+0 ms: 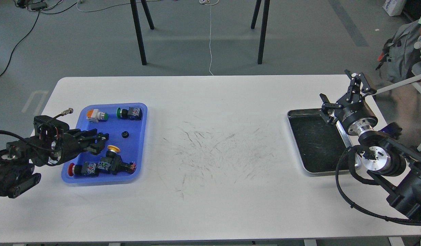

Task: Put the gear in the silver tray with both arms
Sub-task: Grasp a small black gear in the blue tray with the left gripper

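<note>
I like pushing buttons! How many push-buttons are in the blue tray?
4. A green one with orange and a green one at the far end; a yellow one and a red one at the near end. None looks hidden.

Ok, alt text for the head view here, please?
The left hand, open, reaches over a blue tray of push-button switches beside a small black gear. Across the white table, the open right hand hovers by the bare silver tray.
</note>
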Robot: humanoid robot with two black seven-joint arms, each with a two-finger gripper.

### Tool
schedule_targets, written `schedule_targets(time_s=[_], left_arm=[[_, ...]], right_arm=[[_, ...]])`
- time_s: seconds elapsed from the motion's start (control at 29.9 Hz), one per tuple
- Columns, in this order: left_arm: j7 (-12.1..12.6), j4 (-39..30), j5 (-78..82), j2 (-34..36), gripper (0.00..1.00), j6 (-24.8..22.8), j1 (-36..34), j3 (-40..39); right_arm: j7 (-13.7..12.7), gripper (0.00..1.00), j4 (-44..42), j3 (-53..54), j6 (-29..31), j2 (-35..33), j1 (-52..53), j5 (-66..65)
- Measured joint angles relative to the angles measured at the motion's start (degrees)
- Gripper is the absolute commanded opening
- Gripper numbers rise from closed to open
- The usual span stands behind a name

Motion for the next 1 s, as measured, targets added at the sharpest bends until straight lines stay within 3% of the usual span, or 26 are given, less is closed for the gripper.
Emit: schedule_targets(time_s=[0.33,0.74,1.0], left_arm=[[0.03,-0.38,-0.44,0.24,0.24,0.53,0.04,-0.12],[0.04,-1.33,-1.33,1.26,0.21,2.11,-0.1,-1.06],[0.02,-9.77,-4.03,5.06,0.21,2.74,-1.29,-6.38]], right_arm=[[0.0,1.0,-0.11,-0.01,0.0,0.0,0.0,-0.8],[0.0,1.0,-0.75,-0.17,0.12,0.0,-0.21,-0.99],[0.0,1.0,-0.79,-0.65,0.27,0.0,-0.27,-1.25]])
